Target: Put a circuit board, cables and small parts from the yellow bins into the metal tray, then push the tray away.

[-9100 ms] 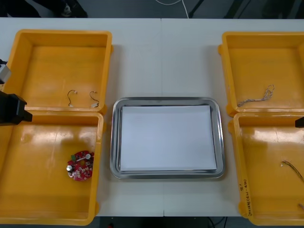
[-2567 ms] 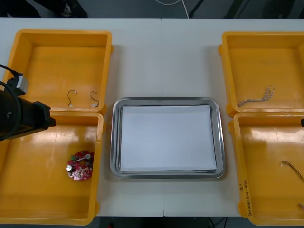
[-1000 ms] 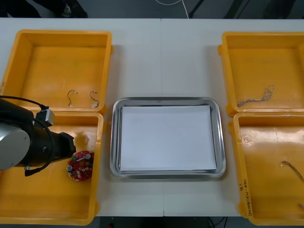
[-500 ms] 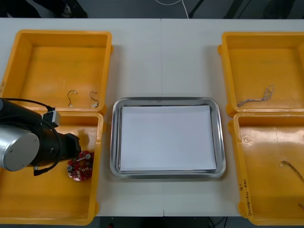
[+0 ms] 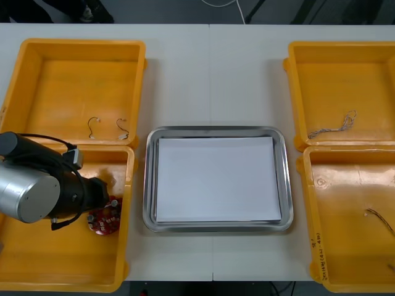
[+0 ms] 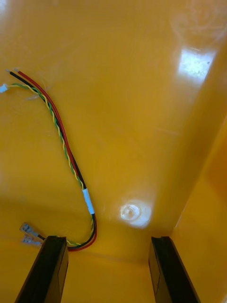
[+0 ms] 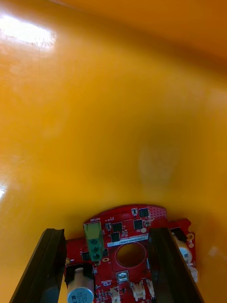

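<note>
Fingers (image 7: 52, 265) of the left gripper (image 7: 108, 234) stand open on either side of the red circuit board (image 5: 103, 219), which lies flat in the near left bin (image 5: 37, 259) beside the tray (image 5: 148, 179). The right gripper (image 6: 109, 241) hangs open in the near right bin (image 5: 345, 246), close to its cable (image 6: 66, 147).

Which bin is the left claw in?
The near left bin, holding the red board; the left claw stands open around that board. The far left bin has small parts, the right two cables.

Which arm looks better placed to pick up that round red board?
Left: the left claw, open, straddles the circuit board. The right claw hangs over a red and yellow cable.
</note>
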Controlling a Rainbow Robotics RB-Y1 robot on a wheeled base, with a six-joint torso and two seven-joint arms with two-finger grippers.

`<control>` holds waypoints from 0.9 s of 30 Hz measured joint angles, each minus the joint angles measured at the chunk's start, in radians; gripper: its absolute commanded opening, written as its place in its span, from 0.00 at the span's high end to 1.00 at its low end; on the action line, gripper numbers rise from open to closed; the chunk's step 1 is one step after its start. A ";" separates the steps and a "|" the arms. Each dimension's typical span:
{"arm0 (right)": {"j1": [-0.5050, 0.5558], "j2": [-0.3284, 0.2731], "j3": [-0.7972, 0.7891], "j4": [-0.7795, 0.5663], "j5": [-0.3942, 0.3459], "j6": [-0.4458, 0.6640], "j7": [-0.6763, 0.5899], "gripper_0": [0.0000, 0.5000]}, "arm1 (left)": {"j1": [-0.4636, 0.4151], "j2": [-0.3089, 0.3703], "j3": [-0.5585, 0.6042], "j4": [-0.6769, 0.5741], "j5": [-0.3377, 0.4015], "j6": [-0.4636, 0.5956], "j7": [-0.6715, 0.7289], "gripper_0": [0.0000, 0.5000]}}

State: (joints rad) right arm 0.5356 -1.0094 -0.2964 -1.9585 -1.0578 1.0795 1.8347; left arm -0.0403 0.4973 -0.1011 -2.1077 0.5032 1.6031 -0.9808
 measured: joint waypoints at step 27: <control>-0.165 0.000 0.139 0.151 -0.005 0.000 0.000 0.00 | 0.016 0.001 -0.026 0.015 -0.019 -0.045 0.015 1.00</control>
State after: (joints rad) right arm 0.3711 -1.0095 -0.1571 -1.8077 -1.0628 1.0795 1.8347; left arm -0.0247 0.4984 -0.1273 -2.0928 0.4842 1.5583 -0.9658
